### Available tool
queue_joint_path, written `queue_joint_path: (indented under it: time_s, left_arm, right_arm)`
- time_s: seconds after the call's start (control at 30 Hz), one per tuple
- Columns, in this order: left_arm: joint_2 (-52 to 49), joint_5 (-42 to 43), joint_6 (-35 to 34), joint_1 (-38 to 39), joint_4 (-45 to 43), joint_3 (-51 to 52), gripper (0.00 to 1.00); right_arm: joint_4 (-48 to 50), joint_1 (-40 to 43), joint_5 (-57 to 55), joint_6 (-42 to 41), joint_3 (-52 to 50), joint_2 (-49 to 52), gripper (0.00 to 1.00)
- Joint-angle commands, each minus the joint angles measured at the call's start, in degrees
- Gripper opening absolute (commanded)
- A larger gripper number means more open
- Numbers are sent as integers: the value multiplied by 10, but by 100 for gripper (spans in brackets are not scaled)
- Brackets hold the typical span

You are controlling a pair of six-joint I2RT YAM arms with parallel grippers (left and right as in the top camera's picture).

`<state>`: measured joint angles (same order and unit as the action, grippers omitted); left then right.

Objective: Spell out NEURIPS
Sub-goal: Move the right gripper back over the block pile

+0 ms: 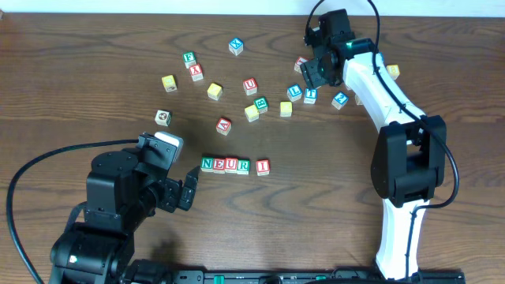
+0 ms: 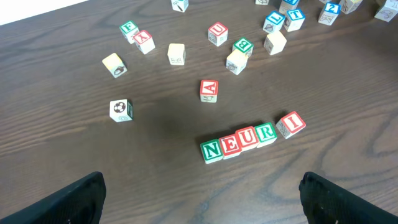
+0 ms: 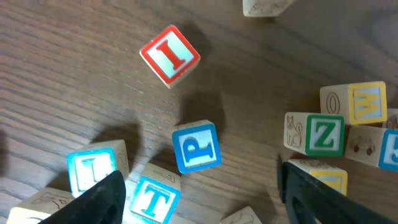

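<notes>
We see the N-E-U-R-I row (image 2: 249, 138) sitting on the worktop (image 2: 68, 149) — P and S are left. Our right jaws hang open over the blue P cube (image 3: 196, 147); left jaws open, empty.

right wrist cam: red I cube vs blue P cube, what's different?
Colour: I red, P blue. Pose: I turned well off square to the frame, P only slightly. Place: I sits alone farther out; P lies nearer the right gripper, close to the T. Both are small wooden letter cubes, loose on the table, ungripped.
</notes>
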<state>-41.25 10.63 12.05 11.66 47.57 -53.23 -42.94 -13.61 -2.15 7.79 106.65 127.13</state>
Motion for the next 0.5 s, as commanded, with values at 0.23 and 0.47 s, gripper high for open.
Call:
queue_joint_path:
  time_s: [0.23,0.47]
  left_arm:
    - [2,3,3,-3,0,-9,98]
    - [2,3,3,-3,0,-9,98]
  right_arm:
    - [18,0,17,-20,-4,37,67]
    - [27,0,17,-21,-4,42,68]
